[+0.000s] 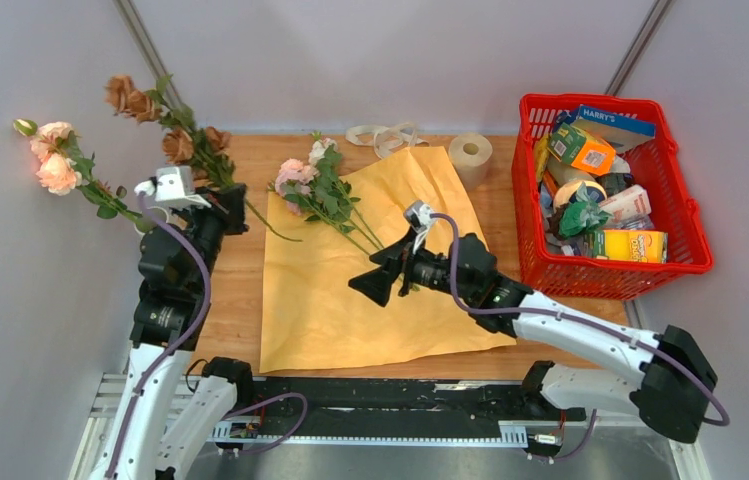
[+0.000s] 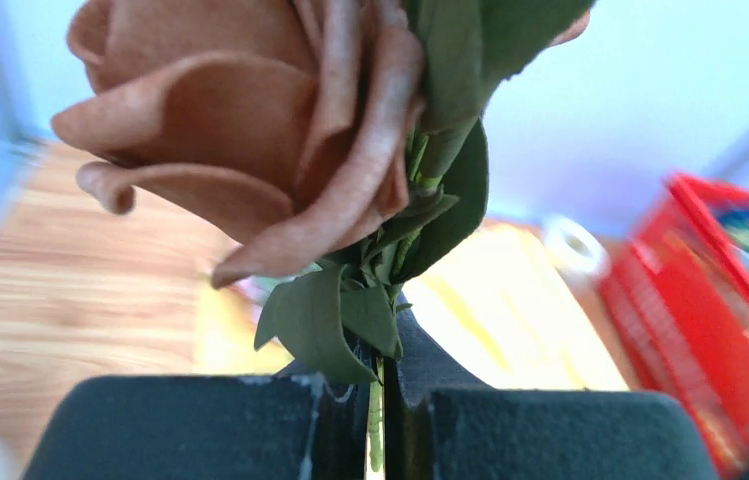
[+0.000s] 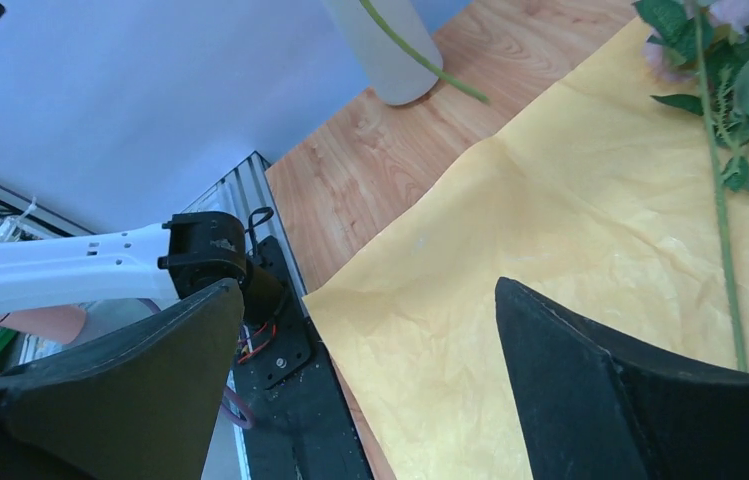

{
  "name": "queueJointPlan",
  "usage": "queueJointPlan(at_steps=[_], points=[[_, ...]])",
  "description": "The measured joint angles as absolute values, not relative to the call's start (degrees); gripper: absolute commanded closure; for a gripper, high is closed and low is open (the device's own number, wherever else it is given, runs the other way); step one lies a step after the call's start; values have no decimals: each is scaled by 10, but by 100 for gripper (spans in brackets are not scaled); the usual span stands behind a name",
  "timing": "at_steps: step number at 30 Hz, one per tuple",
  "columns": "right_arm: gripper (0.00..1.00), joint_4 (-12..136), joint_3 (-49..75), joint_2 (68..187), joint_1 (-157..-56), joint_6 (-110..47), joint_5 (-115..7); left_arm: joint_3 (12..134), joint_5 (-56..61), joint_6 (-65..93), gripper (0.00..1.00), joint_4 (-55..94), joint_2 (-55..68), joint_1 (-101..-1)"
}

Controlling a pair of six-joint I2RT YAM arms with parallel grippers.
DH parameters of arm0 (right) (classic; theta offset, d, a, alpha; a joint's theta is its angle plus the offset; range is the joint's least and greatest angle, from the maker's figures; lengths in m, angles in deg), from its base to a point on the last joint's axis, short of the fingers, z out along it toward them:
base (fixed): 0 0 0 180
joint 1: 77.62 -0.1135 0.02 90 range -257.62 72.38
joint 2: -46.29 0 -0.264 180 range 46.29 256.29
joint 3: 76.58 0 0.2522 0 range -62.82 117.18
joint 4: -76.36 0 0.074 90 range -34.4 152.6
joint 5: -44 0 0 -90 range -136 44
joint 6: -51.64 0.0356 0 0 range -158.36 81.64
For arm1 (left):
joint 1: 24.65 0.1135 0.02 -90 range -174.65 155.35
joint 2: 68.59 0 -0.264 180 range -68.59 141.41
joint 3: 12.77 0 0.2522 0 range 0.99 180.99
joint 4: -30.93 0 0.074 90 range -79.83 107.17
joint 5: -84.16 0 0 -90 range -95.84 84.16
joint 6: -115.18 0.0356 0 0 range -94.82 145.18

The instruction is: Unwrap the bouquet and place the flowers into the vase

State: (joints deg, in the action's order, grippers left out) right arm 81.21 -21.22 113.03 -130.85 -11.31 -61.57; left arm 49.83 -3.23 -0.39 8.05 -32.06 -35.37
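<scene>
Where flowers lie, paper beneath; basket beside.

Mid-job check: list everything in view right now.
table: one, wood, under everything
paper: one sheet, yellow-tan, mid-table
brown roses: one spray, raised far left
pink-peach roses: one spray, raised far left
pink and cream roses: one bunch, on the paper
vase: one, beige-grey, left of paper
ribbon: one, beige, far edge
toilet paper roll: one, beige, far edge
basket: one, red, right side, holding packages
left tool: one, black, shut on brown roses' stem
right tool: one, black, open above paper
</scene>
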Motion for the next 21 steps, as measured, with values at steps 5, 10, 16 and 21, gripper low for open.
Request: queueJointPlan(at_steps=[5,10,16,21], points=[[0,790,-257,1051,-1309,-124,-580,585,-259,109,100,58,-308,-353],[0,761,-265,1013,-1309,-140,-551,677,-407,202,100,68,-257,-349],[0,750,-265,983,-1309,-159,-536,700,-464,257,100,84,-199,-272],[0,741,-271,970,-1309,-164,-525,700,-466,256,100,75,-170,-212]])
